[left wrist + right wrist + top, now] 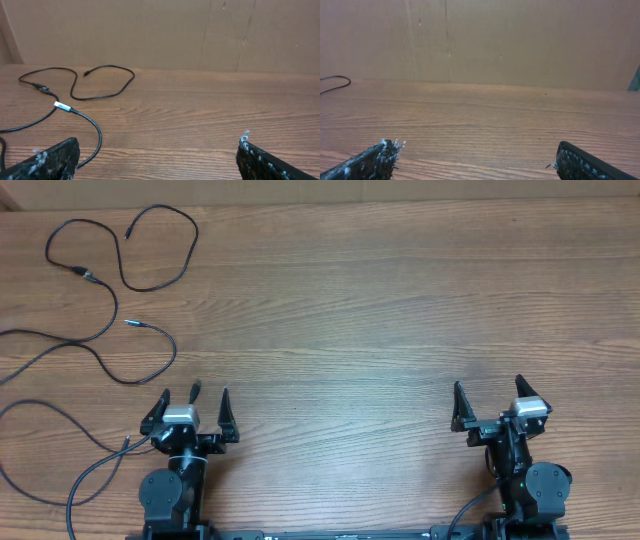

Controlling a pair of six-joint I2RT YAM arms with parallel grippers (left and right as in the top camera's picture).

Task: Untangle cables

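Note:
The cables lie as separate loose thin black strands at the table's far left. One strand loops round a small joined plug. Another ends in a silvery plug tip and curves back to the left edge. A third strand runs along the lower left. In the left wrist view the silvery tip and a loop lie ahead and to the left. My left gripper is open and empty, just right of the strands. My right gripper is open and empty, far from them.
A brown cardboard wall stands along the table's far edge. A thicker black cable runs from the left arm's base at the front left. In the right wrist view a bit of strand shows at the far left.

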